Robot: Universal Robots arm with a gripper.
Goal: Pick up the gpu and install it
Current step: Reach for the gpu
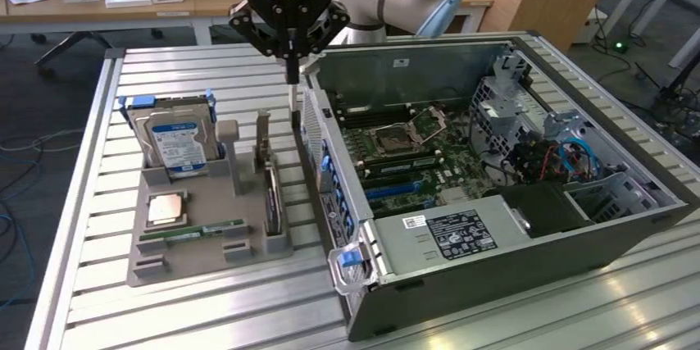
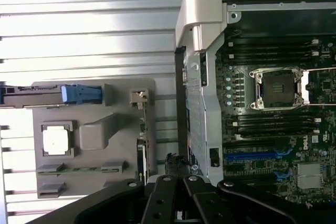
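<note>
**Pincer.** The pincer (image 1: 292,76) is clenched, its fingers pressed together into one narrow point aimed straight down. In the exterior view it hangs at upper centre of the frame. It is over the strip of slatted worktop (image 1: 164,317) between the grey holder (image 1: 197,258) and the open case (image 1: 493,272). The tips are close to the case's upper left corner.

**Gpu.** The gpu (image 1: 269,190) stands on edge in a slot along the holder's side nearest the case. It is upright, with its bracket end toward the top of the frame. In the exterior view it lies below and slightly left of the pincer tips, near them but apart. In the wrist view the gpu (image 2: 140,153) shows edge-on as a thin dark strip at lower centre, just left of the case wall (image 2: 202,24). The dark fingers of the pincer (image 2: 180,195) sit at the bottom edge, to the strip's lower right and not touching it.

**Holder contents.** A drive (image 1: 177,149) with a blue label stands upright in the upper left part of the holder. A processor (image 1: 165,209) lies flat below it in the frame. A RAM stick (image 1: 202,230) lies flat below that.

**Case.** The case lies on its side at the right of the exterior view. The motherboard (image 1: 411,157) is exposed and faces up. A blue latch (image 1: 347,256) sits on the case's lower left corner.
</note>
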